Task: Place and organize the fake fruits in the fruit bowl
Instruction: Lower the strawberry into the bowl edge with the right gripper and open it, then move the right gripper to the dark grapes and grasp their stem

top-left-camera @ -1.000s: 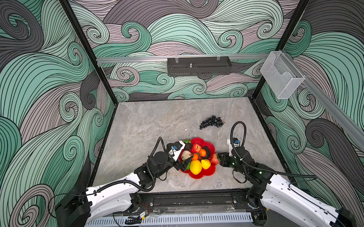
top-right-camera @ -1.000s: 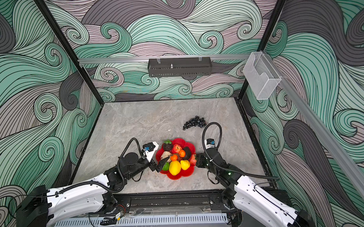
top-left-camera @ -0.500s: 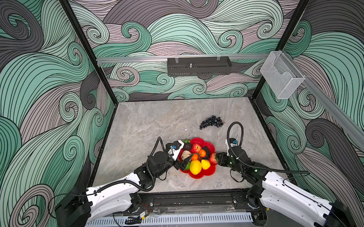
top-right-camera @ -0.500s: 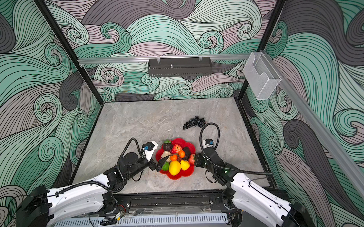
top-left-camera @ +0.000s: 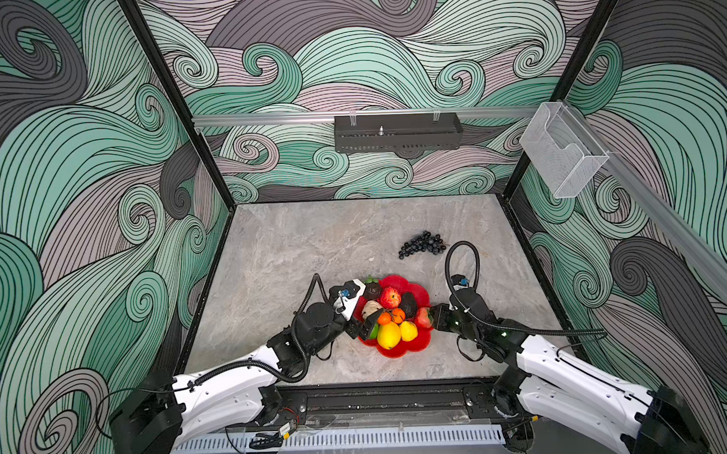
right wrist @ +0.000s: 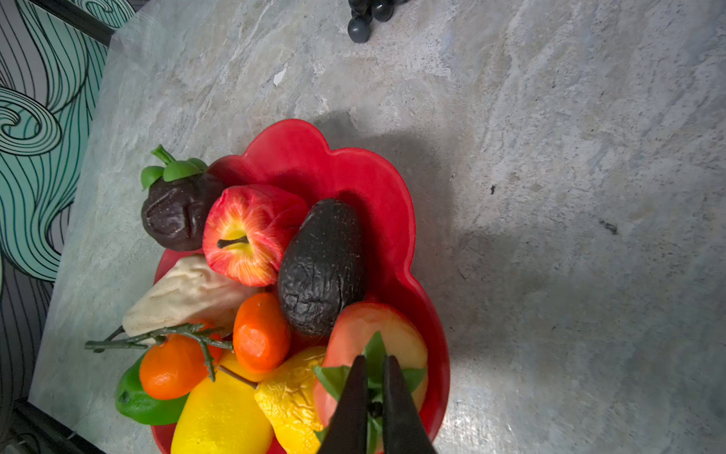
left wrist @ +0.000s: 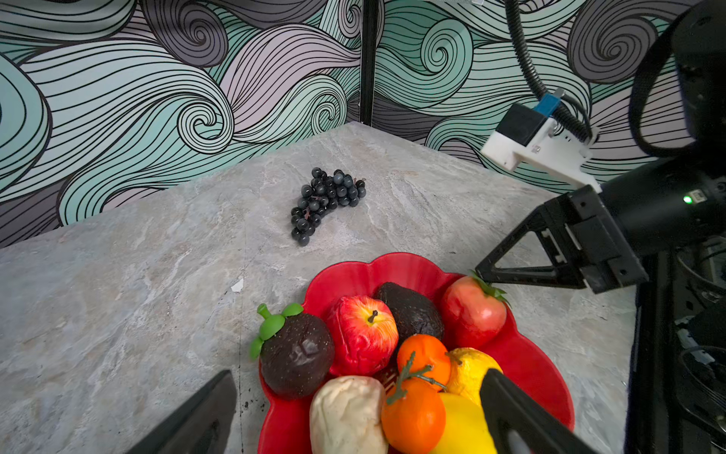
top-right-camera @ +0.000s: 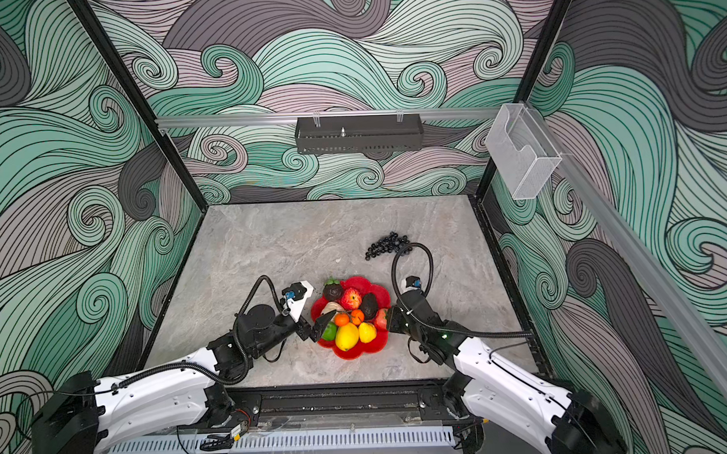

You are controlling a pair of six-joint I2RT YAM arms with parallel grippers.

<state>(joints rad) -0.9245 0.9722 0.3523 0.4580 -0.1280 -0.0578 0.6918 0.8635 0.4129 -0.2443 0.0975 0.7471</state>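
Fruit bowl (top-left-camera: 400,350): red, scalloped; holds apple (top-left-camera: 390,297), avocado (top-left-camera: 409,304), mangosteen (top-left-camera: 372,291), lemon (top-left-camera: 388,335), oranges (top-left-camera: 384,318).
Grape bunch (top-left-camera: 421,243): on the table (top-left-camera: 312,246) beyond the bowl's far rim, well apart.
Strawberry (right wrist: 377,326): inside the bowl's right rim, beside the avocado.
Right gripper (right wrist: 371,363): narrow, pinching the strawberry's green leaf cap.
Left gripper (left wrist: 357,375): spread wide across the bowl's left rim, holding nothing.

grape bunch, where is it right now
In both top views the grape bunch lies on the table, right of the middle. It is outside the red bowl and behind it, toward the back wall.
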